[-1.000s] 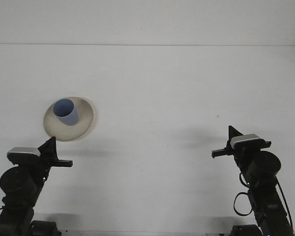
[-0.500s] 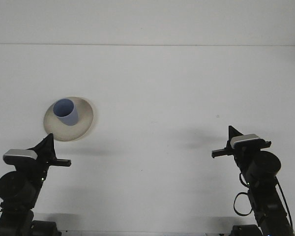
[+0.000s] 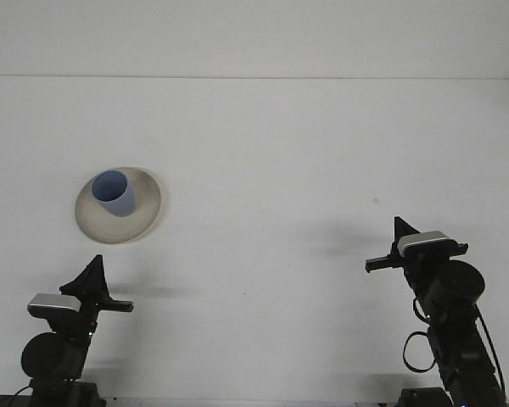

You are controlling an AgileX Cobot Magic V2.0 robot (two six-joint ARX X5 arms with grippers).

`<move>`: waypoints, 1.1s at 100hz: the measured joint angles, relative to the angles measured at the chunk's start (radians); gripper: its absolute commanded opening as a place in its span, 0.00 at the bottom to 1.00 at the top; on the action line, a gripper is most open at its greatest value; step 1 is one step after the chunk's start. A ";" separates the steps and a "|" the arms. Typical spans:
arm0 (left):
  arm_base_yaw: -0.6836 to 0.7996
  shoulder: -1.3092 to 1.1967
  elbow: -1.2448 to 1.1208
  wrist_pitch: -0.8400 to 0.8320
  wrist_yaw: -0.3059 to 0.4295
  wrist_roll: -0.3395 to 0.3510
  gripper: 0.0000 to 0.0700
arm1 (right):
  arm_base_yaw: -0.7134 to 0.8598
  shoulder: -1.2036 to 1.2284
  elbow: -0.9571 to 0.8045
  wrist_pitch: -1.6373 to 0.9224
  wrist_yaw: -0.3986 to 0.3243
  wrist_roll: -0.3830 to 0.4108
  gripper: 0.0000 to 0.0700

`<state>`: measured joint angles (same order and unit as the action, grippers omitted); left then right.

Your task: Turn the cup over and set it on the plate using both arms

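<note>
A blue cup (image 3: 114, 193) stands upright with its mouth up on a beige plate (image 3: 144, 212) at the left of the white table. My left gripper (image 3: 96, 282) sits low near the front edge, below the plate and well apart from it. My right gripper (image 3: 393, 250) hangs at the right side, far from the cup. Neither gripper holds anything.
The white table (image 3: 271, 153) stretches back to a wall line at the far edge. Both arms' dark bodies (image 3: 450, 339) rise from the bottom corners.
My left arm has drawn back and down toward the front edge, away from the plate. The right arm, cup and plate have not moved.
</note>
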<state>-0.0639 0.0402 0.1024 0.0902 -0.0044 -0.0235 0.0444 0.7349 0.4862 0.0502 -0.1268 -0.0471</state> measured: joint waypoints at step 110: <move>0.000 -0.035 -0.068 0.103 0.000 0.006 0.02 | 0.000 0.000 0.000 0.009 0.000 0.000 0.00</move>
<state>-0.0639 0.0051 0.0341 0.1928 -0.0044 -0.0174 0.0444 0.7349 0.4862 0.0589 -0.1268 -0.0471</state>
